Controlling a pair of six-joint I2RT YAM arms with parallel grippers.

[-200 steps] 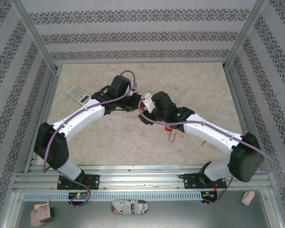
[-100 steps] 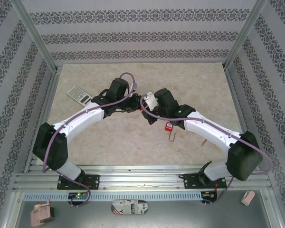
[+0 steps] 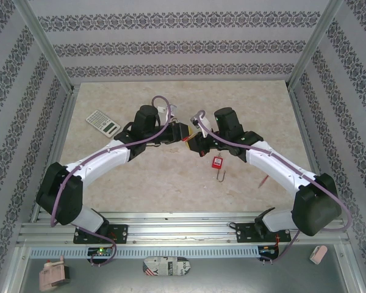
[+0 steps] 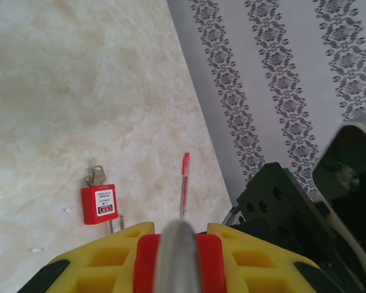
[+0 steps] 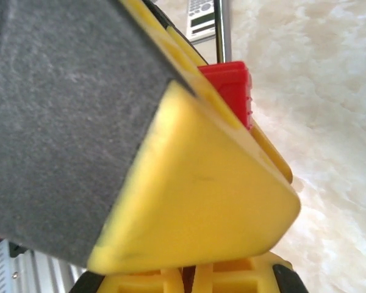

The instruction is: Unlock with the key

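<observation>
Judging from how things lie, we put the task at its manipulation stage. The left gripper (image 3: 182,130) has its yellow fingers (image 4: 104,259) clamped on the body of a red padlock (image 4: 145,262), held clear of the worktop (image 4: 61,91). A steel bar (image 4: 178,256), likely its shackle, stands out of it. At 4 o'clock of it in the overhead view, just beside, sits the right gripper (image 3: 193,139) with its fingers pressed together. Nothing we see shows a key entering this lock or the shackle sprung, so we reckon inserting and turning are left to do. A second red padlock (image 4: 99,204) lies on the worktop at 4 o'clock of the right gripper, with a silver key (image 4: 96,176) at its base end.

We cannot tell whether the right fingers pinch a key, because in the right wrist view the left gripper's finger blocks most of the scene. The held lock's keyhole is hidden too. Whether the silver key is inserted in the lying padlock or merely touches it is too small to judge.
</observation>
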